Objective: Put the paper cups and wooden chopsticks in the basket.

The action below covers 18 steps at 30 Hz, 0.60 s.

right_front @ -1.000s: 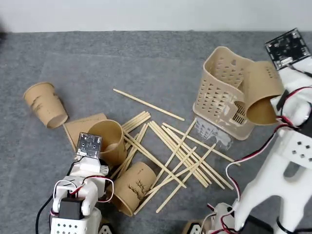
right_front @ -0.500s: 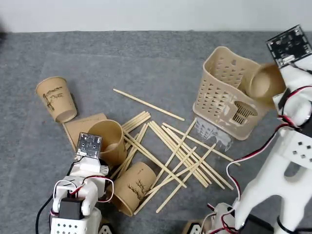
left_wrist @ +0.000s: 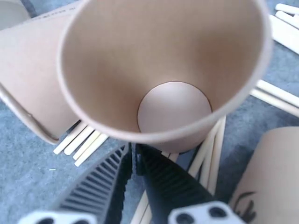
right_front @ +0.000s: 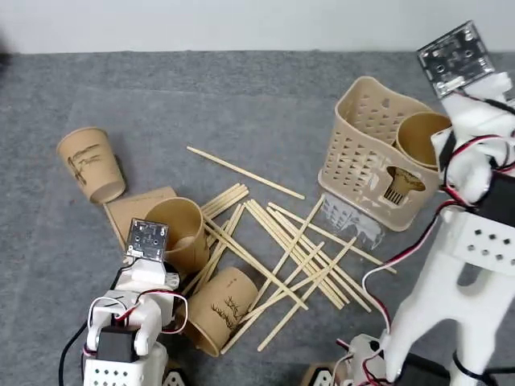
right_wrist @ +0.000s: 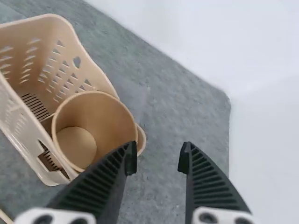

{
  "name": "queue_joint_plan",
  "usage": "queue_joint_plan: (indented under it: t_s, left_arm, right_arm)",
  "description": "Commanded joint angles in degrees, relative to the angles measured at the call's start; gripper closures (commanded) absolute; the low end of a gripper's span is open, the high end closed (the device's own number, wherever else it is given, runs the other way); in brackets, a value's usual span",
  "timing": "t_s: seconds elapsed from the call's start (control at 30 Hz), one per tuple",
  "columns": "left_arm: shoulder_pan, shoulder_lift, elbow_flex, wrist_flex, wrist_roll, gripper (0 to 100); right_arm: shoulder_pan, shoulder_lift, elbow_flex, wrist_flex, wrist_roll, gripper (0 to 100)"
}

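Note:
My left gripper point(left_wrist: 134, 156) is shut on nothing beside an upright paper cup point(left_wrist: 163, 70), which stands at the front left point(right_front: 179, 233). My right gripper point(right_wrist: 156, 158) is open just above and beside the beige basket point(right_wrist: 28, 79) at the right point(right_front: 362, 161). Inside the basket a paper cup point(right_wrist: 88, 130) leans against the wall nearest my right arm point(right_front: 418, 137). Another cup point(right_front: 91, 165) lies at the far left, and a third point(right_front: 221, 310) lies near the front. Several wooden chopsticks point(right_front: 290, 249) are scattered across the middle.
A flattened brown paper cup point(right_front: 137, 211) lies under the upright cup. The grey mat point(right_front: 241, 104) is bare toward the back. The white base of my right arm point(right_front: 451, 314) stands at the front right.
My right gripper has let go of its cup, which now sits inside the basket, and the arm has shifted slightly left. The far-left cup rolled to a new angle. The left arm has kept still.

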<state>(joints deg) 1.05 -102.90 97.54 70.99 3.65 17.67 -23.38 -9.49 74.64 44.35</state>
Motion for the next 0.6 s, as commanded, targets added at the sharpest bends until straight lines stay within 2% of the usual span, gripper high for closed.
queue_joint_plan:
  t_s: [0.0, 0.17, 0.33, 0.43, 0.57]
  left_arm:
    - [-0.09, -0.97, -1.10, 0.18, -0.62, 98]
    - [-0.09, -0.97, -1.10, 0.18, -0.62, 98]
    - [-0.09, -0.97, -1.10, 0.18, -0.62, 98]
    - [-0.09, -0.97, -1.10, 0.18, -0.62, 98]
    - [-0.09, -0.97, -1.10, 0.18, -0.62, 98]
  right_arm:
    - [-0.66, 0.48, -3.16, 3.65, -0.53, 83.2]
    - [-5.14, -1.45, -3.16, 13.49, -0.53, 83.3]
    - [-13.58, -2.77, -3.16, 23.16, -1.14, 83.3]
    - [-19.21, -2.68, -2.90, 27.56, -6.15, 83.3]
    - [-25.54, -3.12, -0.88, 28.09, -12.04, 83.3]
